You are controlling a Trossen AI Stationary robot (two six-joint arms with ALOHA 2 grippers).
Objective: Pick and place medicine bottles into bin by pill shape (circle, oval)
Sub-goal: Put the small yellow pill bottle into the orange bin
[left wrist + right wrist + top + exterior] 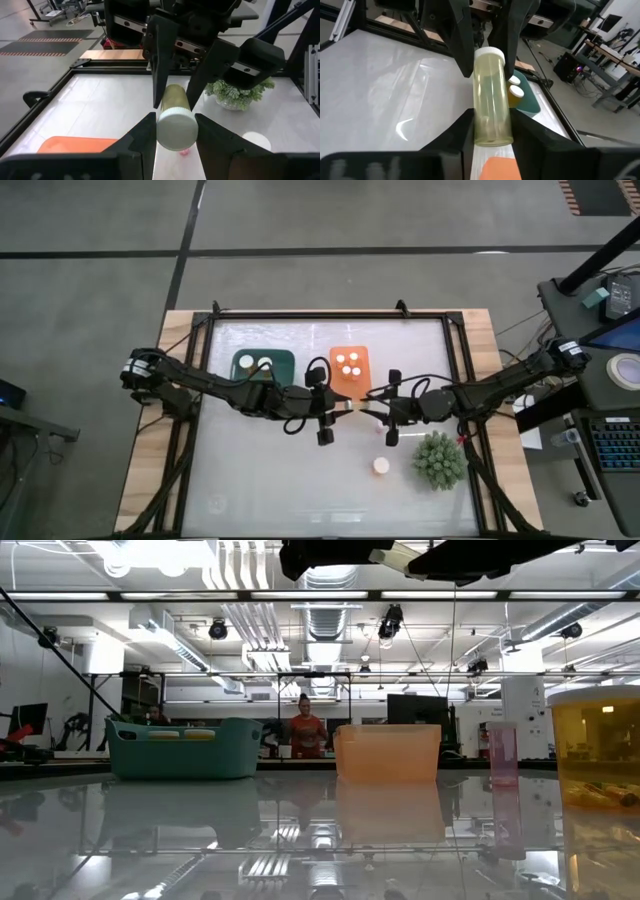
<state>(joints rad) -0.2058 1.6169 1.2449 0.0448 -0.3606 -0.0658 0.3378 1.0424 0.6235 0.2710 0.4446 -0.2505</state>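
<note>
- The green bin (262,364) holds two white-capped bottles.
- The orange bin (349,370) holds four.
- Both arms meet at mid-table, just in front of the orange bin.
- The left gripper (174,131) clasps the capped end of a pale bottle (175,120) held lying level above the table.
- The right gripper (491,129) pinches its base.
- One bottle (381,466) stands beside the plant (439,459).
</note>
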